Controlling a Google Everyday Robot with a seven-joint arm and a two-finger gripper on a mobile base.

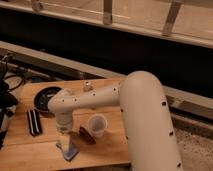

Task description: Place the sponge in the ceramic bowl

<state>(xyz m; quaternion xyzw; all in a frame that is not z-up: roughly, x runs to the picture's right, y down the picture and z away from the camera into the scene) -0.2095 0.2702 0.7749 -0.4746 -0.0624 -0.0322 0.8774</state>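
Where pincer point(64, 141) hangs low over table point(30, 150), sponge point(71, 151) just beneath, perhaps touching

The gripper point(64, 142) hangs near the counter's point(27, 152) front edge, covering part of the sponge point(72, 152); whether the two touch cannot be told. The arm point(87, 99) hides the right side of the bowl point(45, 98) near the back left corner, and its thick forearm hides the counter's right end. The counter's front edge is cut off at the bottom. A small brown thing point(86, 135) beside the cup point(97, 125) cannot be identified.
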